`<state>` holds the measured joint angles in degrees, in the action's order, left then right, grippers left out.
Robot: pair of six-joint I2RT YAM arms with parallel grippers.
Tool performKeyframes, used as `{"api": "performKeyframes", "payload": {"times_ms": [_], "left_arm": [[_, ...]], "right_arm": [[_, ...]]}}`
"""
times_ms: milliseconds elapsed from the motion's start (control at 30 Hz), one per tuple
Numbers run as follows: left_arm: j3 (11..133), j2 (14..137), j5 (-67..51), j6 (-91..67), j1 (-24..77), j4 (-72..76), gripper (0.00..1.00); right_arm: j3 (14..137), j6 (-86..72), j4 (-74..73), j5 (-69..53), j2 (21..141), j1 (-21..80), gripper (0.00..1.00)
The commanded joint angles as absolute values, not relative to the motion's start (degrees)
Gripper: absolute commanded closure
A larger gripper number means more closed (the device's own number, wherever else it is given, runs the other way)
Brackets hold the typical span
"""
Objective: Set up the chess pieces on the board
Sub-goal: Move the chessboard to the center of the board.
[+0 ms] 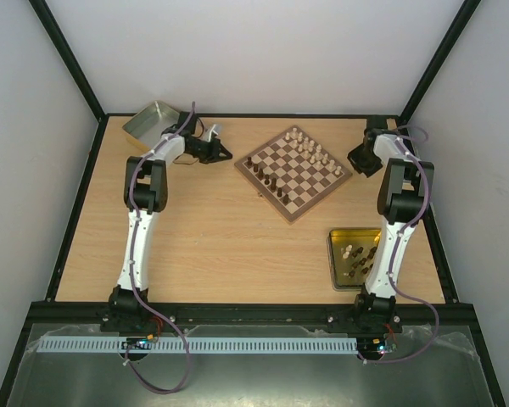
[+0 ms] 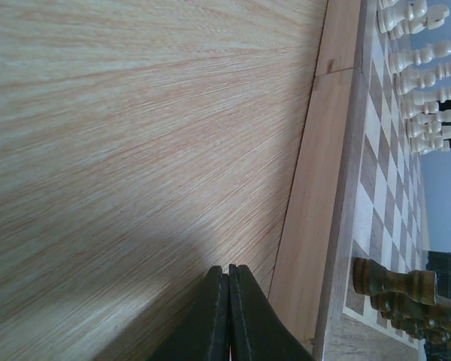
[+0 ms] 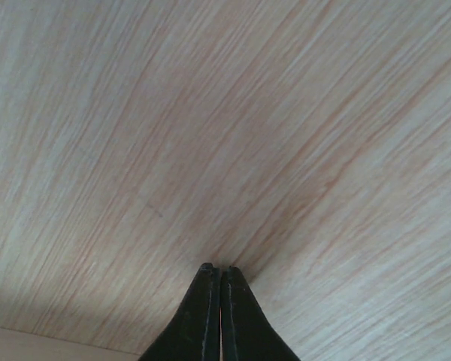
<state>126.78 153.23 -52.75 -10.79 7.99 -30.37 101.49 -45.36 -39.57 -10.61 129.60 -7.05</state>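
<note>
The board lies turned like a diamond at the table's middle back. Cream-white chess pieces stand along its upper-right side and dark ones along its lower-left side. My left gripper hovers low just off the board's left corner, shut on nothing. In the left wrist view its tips press together beside the board's rim, with a dark piece and cream pieces beyond. My right gripper sits by the board's right corner, shut and empty over bare table.
A yellow-gold tin at the near right, next to the right arm, holds several loose dark and cream pieces. A silver tin stands at the back left corner behind the left arm.
</note>
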Motion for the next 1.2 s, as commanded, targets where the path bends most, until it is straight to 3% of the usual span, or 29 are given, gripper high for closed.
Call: {"api": "performKeyframes", "payload": {"times_ms": [0,367,700,1167], "left_arm": [[125.07,153.62,-54.34,-11.60,8.00,-31.31,0.98],[122.77,153.06,-56.01,-11.65,8.04,-31.08,0.97],[120.63,151.33,-59.23,-10.71,9.20,-31.96,0.98],[116.51,147.44,-58.01,-2.40,6.33,-40.54,0.98]], "right_arm": [[98.68,-44.66,-37.34,-14.04,130.10,-6.94,0.98],[89.56,-44.11,-35.57,-16.35,124.99,-5.05,0.98],[88.43,-42.16,-37.16,-16.64,124.53,-3.08,0.98],[80.31,-41.47,-37.11,-15.91,119.90,3.63,0.98]]}}
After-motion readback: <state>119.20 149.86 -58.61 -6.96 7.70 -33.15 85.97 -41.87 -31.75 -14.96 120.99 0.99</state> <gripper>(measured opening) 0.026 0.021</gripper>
